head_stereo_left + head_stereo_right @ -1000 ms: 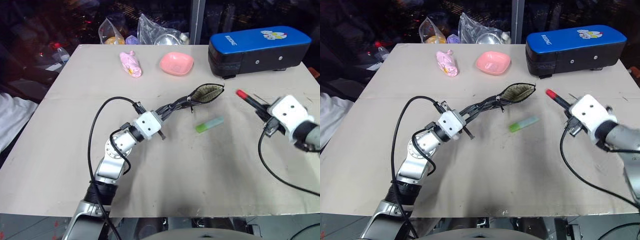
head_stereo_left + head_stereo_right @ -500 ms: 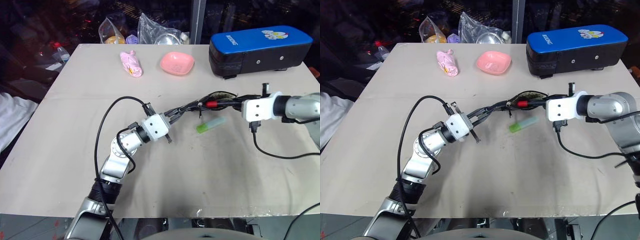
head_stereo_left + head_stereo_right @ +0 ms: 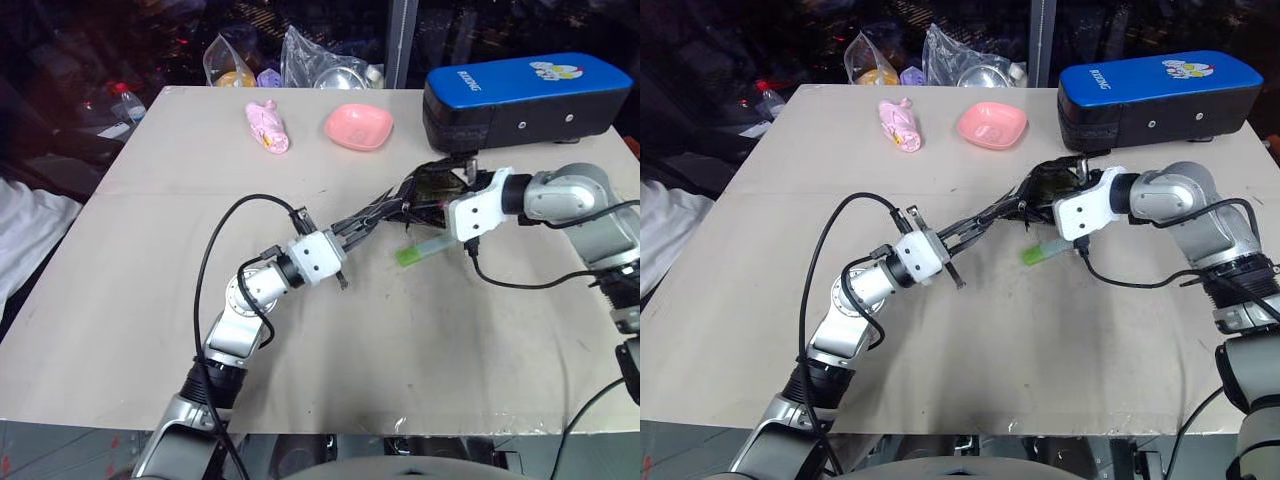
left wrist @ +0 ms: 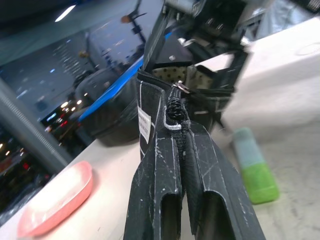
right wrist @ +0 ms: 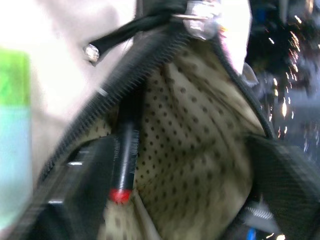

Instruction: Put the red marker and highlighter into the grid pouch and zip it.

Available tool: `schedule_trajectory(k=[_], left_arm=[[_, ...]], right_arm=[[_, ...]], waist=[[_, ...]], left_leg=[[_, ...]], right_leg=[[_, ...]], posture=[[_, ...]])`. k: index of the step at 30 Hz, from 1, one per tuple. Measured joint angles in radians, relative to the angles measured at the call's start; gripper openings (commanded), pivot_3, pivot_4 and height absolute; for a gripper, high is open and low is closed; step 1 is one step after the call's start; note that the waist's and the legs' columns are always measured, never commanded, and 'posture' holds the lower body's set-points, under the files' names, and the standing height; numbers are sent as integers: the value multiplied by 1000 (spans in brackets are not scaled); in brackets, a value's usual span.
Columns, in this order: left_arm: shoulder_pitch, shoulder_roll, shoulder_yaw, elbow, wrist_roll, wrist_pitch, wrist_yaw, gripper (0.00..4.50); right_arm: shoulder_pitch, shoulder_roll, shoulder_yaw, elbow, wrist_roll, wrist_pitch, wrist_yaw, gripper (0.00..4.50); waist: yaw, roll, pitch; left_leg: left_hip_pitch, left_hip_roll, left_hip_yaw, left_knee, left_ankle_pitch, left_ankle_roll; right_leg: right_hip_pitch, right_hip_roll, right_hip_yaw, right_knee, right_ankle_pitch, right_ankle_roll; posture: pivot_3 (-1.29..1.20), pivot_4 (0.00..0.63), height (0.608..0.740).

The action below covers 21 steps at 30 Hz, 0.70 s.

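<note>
Two grippers: one per arm, both at the grid pouch (image 3: 415, 195) right of centre in the head view.
Left gripper (image 3: 372, 212): fingers clamped together on the pouch's near end, holding it off the tabletop (image 3: 150, 300).
Right gripper (image 3: 432, 190): at the pouch's open mouth, fingers spread wide, gripping nothing.
Red marker (image 5: 123, 156): one, inside the pouch against the dotted beige lining, its red end showing.
Highlighter (image 3: 421, 249): one, green with a pale blue cap, lying on the tabletop just below the pouch.
Pouch label (image 4: 144, 124): small and white, its print unreadable.
Blue-topped case (image 3: 525, 97): one, upper right, with white lettering too small to make out and a cartoon sticker.
Pink dish (image 3: 358, 126): one, top centre.
Pink packet (image 3: 267, 127): one, left of the dish.
</note>
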Motion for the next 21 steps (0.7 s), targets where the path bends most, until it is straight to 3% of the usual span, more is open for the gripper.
schedule_trajectory(k=[5,8,10,13,21], left_arm=[[2,1,25,27,-17,12,10,0],[-8,7,64,59,-29,15,30,0],[-20,11,92,73,-30,19,43,0],[-28,10,99,78,-30,19,50,0],[-23,20,94,75,-28,21,50,0]], right_arm=[[82,-45,-163,-183,308,349,91,4431],[196,-90,-245,-331,558,669,158,4431],[262,-91,-241,-362,659,816,198,4431],[289,-80,-165,-290,646,871,250,4431],[59,121,-19,212,382,564,270,4431]], waist=[[6,0,0],[7,-1,-1],[6,-1,-1],[0,-1,-1],[-16,0,0]], left_leg=[[0,0,-2,1,0,0],[0,0,-3,1,0,0],[0,0,-3,1,0,0],[1,-1,-2,2,0,1],[0,-1,-2,2,0,0]], right_leg=[[0,0,0,2,0,0],[1,-1,0,2,0,0],[1,-1,0,2,0,0],[1,0,1,2,0,0],[-1,3,0,4,0,0]], posture=[[0,150,738],[0,150,738],[0,150,738],[0,150,738],[0,150,738]])
